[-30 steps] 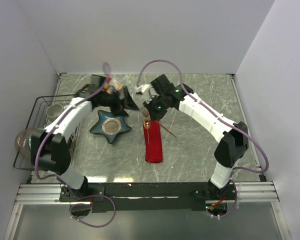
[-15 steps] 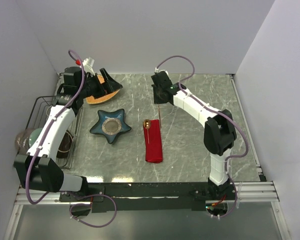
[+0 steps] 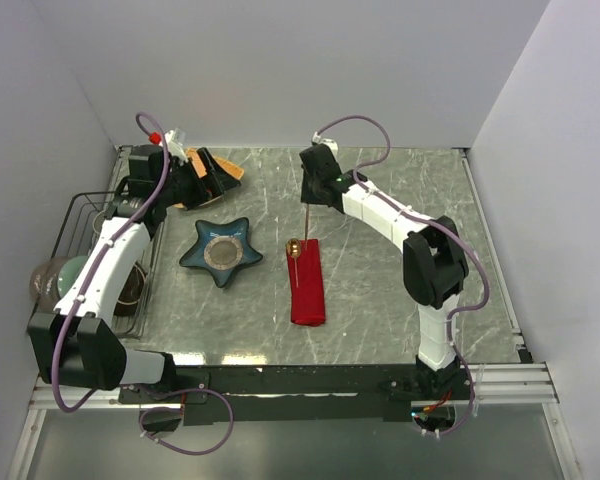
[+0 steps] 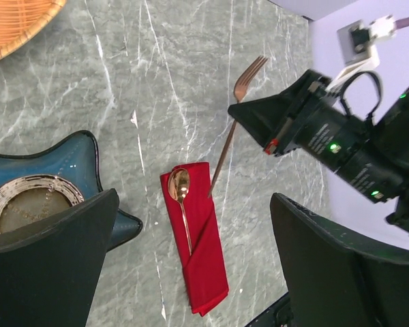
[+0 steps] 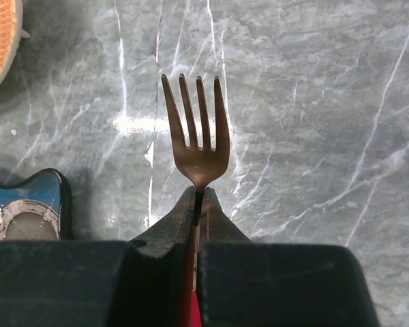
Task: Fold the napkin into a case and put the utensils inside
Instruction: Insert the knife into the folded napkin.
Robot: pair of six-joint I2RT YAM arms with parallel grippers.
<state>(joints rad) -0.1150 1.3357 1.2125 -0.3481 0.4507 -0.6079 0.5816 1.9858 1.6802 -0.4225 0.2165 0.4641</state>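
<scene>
The red napkin (image 3: 306,285) lies folded into a narrow case at mid-table, also in the left wrist view (image 4: 203,262). A copper spoon (image 3: 294,248) sits in its diagonal pocket, bowl sticking out at the far end (image 4: 180,185). My right gripper (image 3: 317,196) is shut on a copper fork (image 5: 196,129) at its neck, tines pointing away. The fork's handle slants down to the case's far right corner (image 4: 221,153). My left gripper (image 3: 206,178) is open and empty at the back left, its fingers (image 4: 48,262) wide apart.
A blue star-shaped dish (image 3: 219,251) lies left of the case. An orange woven plate (image 3: 230,171) sits under my left gripper at the back left. A wire basket (image 3: 80,205) with bowls and a cup stands along the left wall.
My right gripper sank and drew back with the fork, whose handle tip now points at the case's far end. My left arm swung away to the back left corner.
</scene>
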